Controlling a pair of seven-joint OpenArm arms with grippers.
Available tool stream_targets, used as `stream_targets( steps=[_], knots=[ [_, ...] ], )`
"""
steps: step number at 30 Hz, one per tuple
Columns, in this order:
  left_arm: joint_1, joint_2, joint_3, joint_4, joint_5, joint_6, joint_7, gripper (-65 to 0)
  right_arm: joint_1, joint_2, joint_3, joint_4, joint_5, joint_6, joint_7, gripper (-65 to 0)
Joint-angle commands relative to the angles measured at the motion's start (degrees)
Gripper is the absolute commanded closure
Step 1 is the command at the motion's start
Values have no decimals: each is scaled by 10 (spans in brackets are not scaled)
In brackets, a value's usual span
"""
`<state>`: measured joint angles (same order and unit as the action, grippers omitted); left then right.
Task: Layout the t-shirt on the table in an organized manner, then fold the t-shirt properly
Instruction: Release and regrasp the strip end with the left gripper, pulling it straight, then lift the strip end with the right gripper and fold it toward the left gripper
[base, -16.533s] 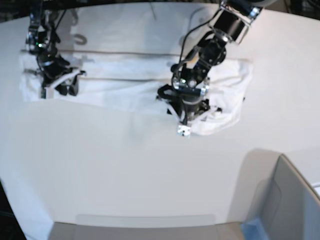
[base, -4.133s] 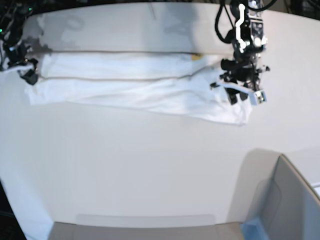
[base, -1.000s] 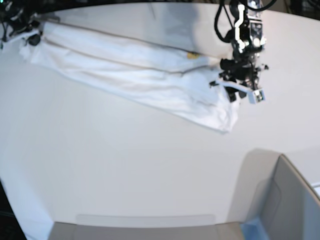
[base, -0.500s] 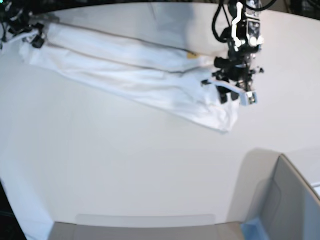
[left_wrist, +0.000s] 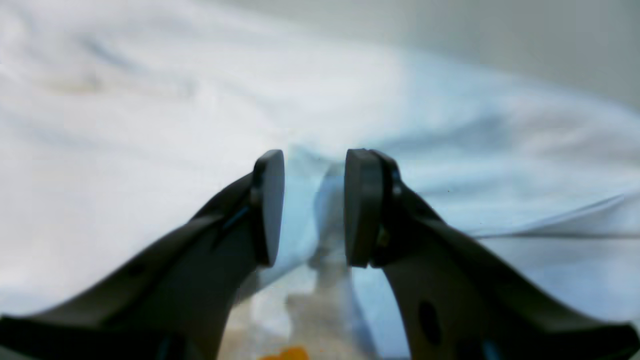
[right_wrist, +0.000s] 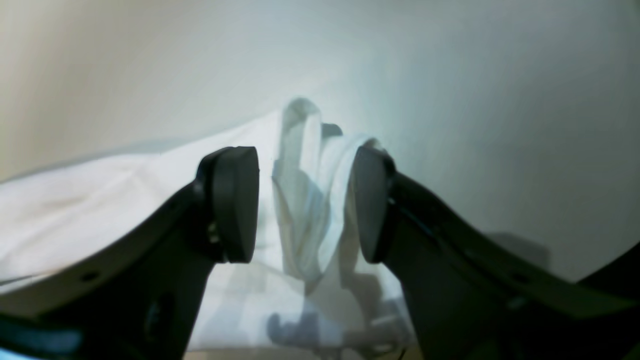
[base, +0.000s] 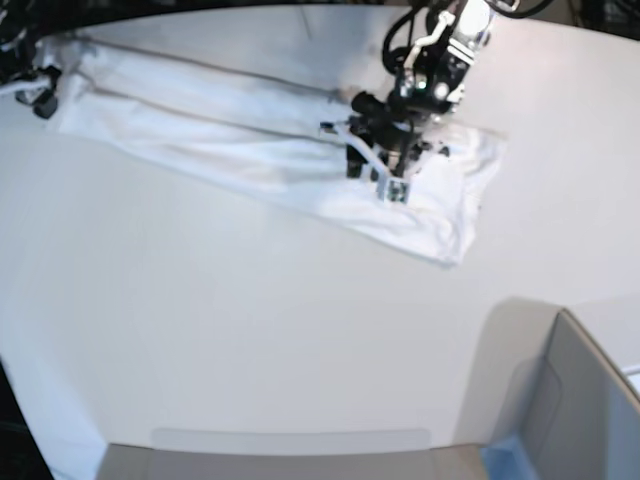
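Left tool (base: 385, 170) poised over t-shirt (base: 250, 130); jaws parted

— What's between the pads (right_wrist: 235, 205)?
— Nothing; a bunched fold of the t-shirt (right_wrist: 300, 200) lies below the right gripper (right_wrist: 300, 207); jaws spread wide, both pads apart from the cloth.
— And beyond?
— The table (right_wrist: 450, 90), pale and bare.
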<state>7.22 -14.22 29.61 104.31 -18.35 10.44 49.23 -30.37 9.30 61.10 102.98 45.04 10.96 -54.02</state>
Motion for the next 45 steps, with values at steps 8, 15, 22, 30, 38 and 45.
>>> stream_targets(
  steps=[8, 15, 22, 30, 38, 45],
  knots=[
    [-102, 19, -22, -99, 2, 1, 2, -197, 16, 2, 6, 13, 3, 3, 9, -309],
    [-120, 54, -206, -200, 2, 2, -56, -196, 25, 2, 4, 14, 2, 3, 9, -309],
    [-120, 54, -336, -237, 3, 2, -73, -155, 33, 3, -6, 46, 4, 9, 9, -309],
    [-91, 66, -341, -119, 2, 1, -68, -155, 40, 4, -102, 73, 2, 10, 9, -309],
    [-44, 75, -336, -15, 2, 0, -68, -155, 55, 1, -153, 46, 10, 97, 10, -309],
    [-26, 71, -321, -15, 2, -1, -68, -155, 59, 2, -117, -46, 109, 158, 10, -308]
  ],
)
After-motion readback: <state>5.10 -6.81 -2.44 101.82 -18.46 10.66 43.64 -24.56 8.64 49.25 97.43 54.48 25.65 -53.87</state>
